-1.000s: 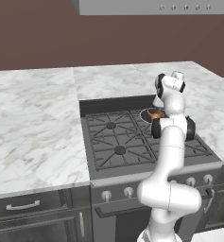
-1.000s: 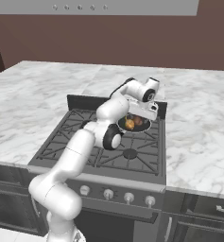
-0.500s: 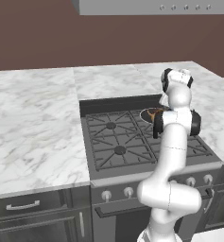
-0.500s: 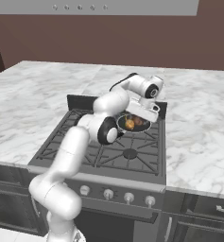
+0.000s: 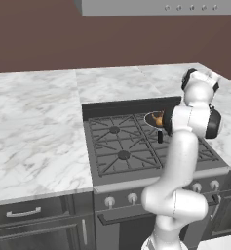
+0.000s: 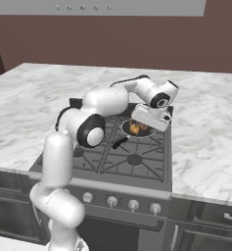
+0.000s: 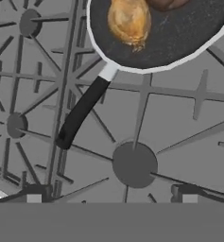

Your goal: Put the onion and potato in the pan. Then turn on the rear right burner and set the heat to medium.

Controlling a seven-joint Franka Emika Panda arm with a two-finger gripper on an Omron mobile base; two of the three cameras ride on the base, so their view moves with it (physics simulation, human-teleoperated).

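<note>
Onion point(image 7: 129, 21) and potato point(image 7: 164, 4) both lie in the pan point(image 7: 179, 38), close side by side. The onion is the golden one with a little pointy tip. The potato is the darker brown lump at the top edge of the hand view. They look small, round and hard, so they would probably roll if the pan got bumped. They need no more holding now.

The pan sits on the stove point(image 5: 131, 146) over the rear right burner point(image 6: 146, 130). Its black handle point(image 7: 80, 113) sticks out toward the front of the stove. The handle looks like the best place to take hold of it.

What looks left is the heat. A knob point(image 6: 150, 208) on the stove front would likely need a firm pinch and a gentle twist.

The arm point(image 6: 107, 100) reaches out over the stove and bends down above the pan. The gripper point(image 7: 111, 198) hangs above the grates with its fingers spread wide, holding nothing.
</note>
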